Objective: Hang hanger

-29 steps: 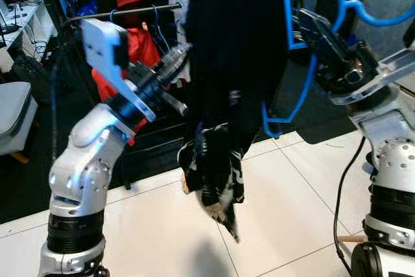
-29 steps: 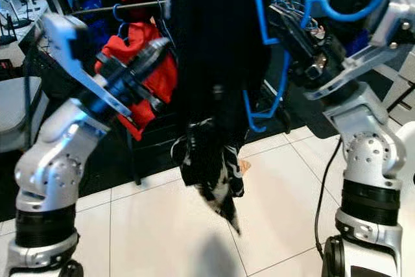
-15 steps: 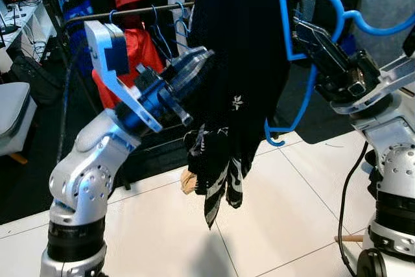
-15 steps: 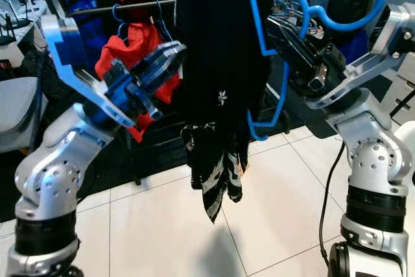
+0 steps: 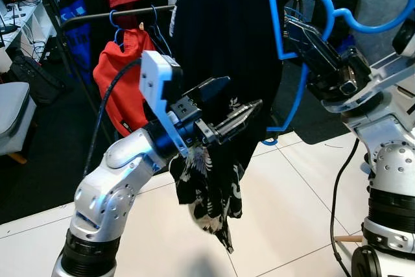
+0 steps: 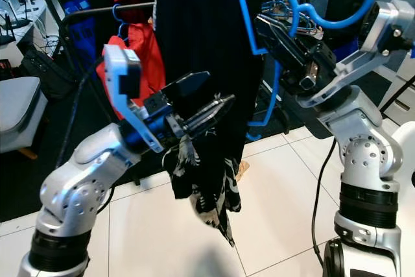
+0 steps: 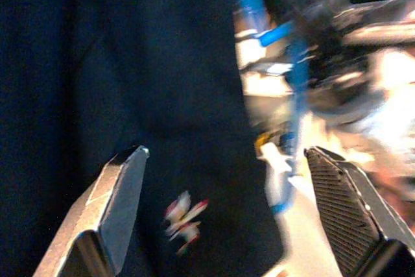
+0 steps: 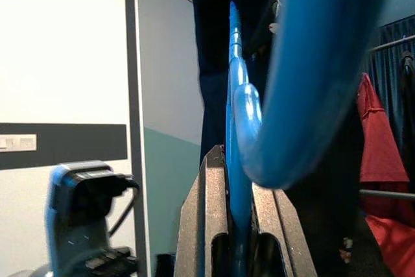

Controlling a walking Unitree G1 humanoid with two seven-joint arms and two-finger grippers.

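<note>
Since half a second ago, the left gripper (image 5: 230, 105) has swung forward and down: its wrist housing now sits lower, and the fingers point across the front of the black garment (image 5: 227, 37) rather than up along its left edge. The garment's patterned lower end (image 5: 211, 196) has also shifted and now bunches below the left gripper.

Left gripper: jaws released and spread wide, with nothing between them. In the left wrist view, the two fingers (image 7: 110, 212) flank the dark cloth and a small white-and-red mark on it; that view is blurred, so contact with the cloth cannot be confirmed.

Right gripper (image 6: 285, 34): raised to the right of the black garment, with jaws clenched on the blue hanger (image 5: 305, 4). The right wrist view shows the fingers (image 8: 207, 225) pinched on the hanger's thin blue bar, with the thick curved hook (image 8: 305, 76) close to the lens.

Blue hanger: held in the air by the right gripper, carrying the black garment, which drapes down from it toward the tiled floor (image 5: 285, 225).

Clothes rail (image 5: 117, 16): located behind and to the left of the black garment, with a red garment (image 5: 123, 76) hanging from it on blue hangers. The held hanger is not on this rail.
</note>
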